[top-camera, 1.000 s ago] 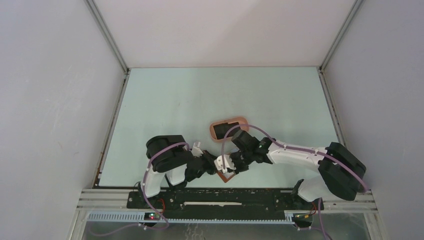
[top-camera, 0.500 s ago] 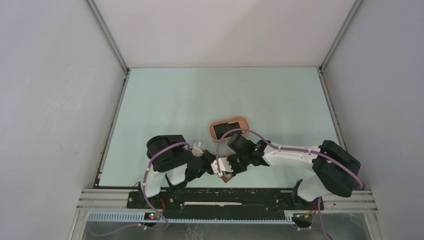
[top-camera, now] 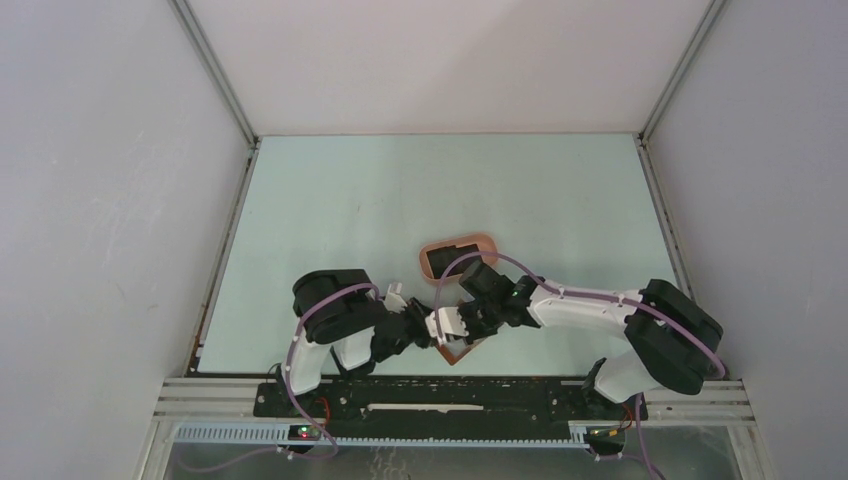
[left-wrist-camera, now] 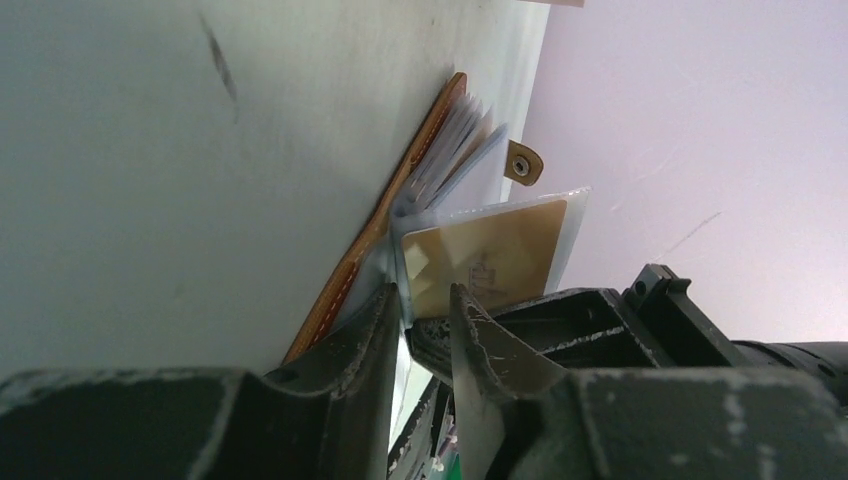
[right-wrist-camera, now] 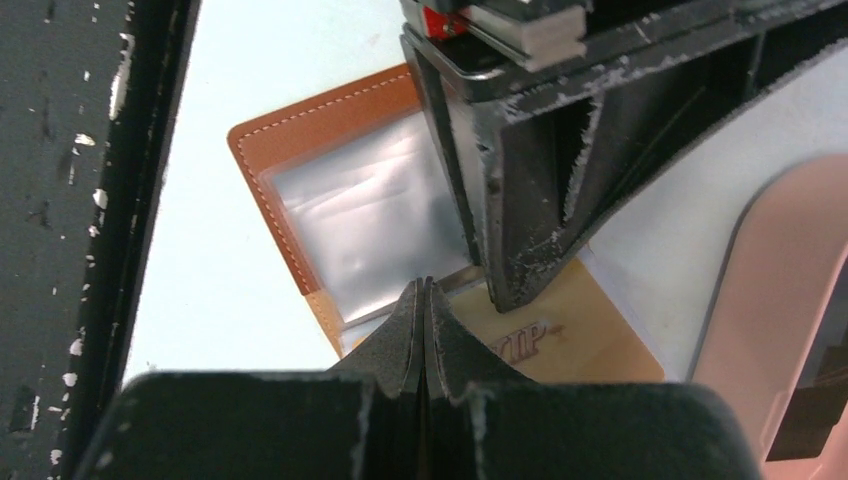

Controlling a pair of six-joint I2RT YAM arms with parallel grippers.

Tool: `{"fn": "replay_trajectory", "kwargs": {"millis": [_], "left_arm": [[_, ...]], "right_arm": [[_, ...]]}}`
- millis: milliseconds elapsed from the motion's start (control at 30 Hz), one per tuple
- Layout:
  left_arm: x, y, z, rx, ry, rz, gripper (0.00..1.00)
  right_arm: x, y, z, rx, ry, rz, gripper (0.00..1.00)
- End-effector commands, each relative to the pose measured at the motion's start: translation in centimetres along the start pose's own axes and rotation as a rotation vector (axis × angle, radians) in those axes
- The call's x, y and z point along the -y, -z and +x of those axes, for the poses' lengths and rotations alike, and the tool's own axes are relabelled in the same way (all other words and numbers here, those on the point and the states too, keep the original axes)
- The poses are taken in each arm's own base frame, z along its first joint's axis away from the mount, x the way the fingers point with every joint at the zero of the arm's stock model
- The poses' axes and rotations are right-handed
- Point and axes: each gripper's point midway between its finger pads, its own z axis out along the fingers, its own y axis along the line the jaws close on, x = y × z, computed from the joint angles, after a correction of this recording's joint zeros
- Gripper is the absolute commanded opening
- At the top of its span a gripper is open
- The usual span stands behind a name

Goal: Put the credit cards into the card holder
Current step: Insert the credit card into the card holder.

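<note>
The card holder [top-camera: 462,352] lies open near the table's front edge, its brown leather cover [right-wrist-camera: 300,130] and clear pockets [right-wrist-camera: 370,220] facing up. A tan credit card [right-wrist-camera: 570,335] marked VIP sits partly inside a clear pocket [left-wrist-camera: 490,255]. My left gripper [left-wrist-camera: 420,300] is open a little, its jaws astride the pocket's edge beside the card. My right gripper [right-wrist-camera: 425,290] is shut, and its tip presses on the near edge of the tan card. Both grippers meet over the holder, left [top-camera: 432,332] and right [top-camera: 455,325]. A black credit card [top-camera: 450,258] lies in the pink tray.
The pink oval tray [top-camera: 485,240] stands just behind the holder, and its rim [right-wrist-camera: 760,290] is close to my right wrist. The metal rail [top-camera: 450,400] with the arm bases runs right in front of the holder. White walls enclose the table on three sides.
My left jaws have parted slightly. The right gripper has shifted a little over the holder and stays shut. The holder has barely moved.
</note>
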Motion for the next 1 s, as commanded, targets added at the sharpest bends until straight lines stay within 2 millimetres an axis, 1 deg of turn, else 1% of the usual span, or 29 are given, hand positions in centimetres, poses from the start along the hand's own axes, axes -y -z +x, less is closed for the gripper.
{"fn": "replay_trajectory", "kwargs": {"millis": [0,100,300,367,433,567,700,767,867,967], "left_arm": [[-1.2,-0.1,0.1,-0.015,-0.032,-0.031,0.32],[-1.2,-0.1,0.1,-0.015,-0.032,-0.030,0.32],[-0.8,0.0,0.1,-0.014,-0.038,-0.021,0.32],[-0.6,0.0,0.0,-0.014,-0.044,-0.014,0.32],[-0.3,0.1,0.0,-0.012,-0.052,-0.003,0.32],[0.7,0.3,0.0,-0.011,-0.086,0.029,0.32],[1.6,1.0,-0.4,0.006,-0.151,0.060,0.32],[1.9,1.5,-0.6,0.013,-0.180,0.071,0.33],[2.4,2.0,-0.6,0.015,-0.230,0.092,0.36],[3.0,2.6,-0.7,0.019,-0.291,0.116,0.39]], "right_arm": [[1.4,1.1,0.8,-0.016,-0.006,0.062,0.00],[1.8,1.5,1.0,-0.010,-0.020,0.075,0.00],[1.6,2.7,-0.2,0.077,-0.073,0.040,0.00],[1.2,3.4,-0.9,0.140,-0.114,0.003,0.00],[1.3,4.3,-1.2,0.188,-0.153,-0.013,0.00],[2.1,6.3,-1.6,0.267,-0.232,-0.008,0.03],[2.4,8.1,-2.1,0.310,-0.282,-0.006,0.11],[2.6,8.9,-2.3,0.321,-0.313,0.001,0.17],[2.9,10.0,-2.6,0.353,-0.406,-0.008,0.27],[3.2,10.8,-2.6,0.374,-0.501,-0.025,0.33]]}}
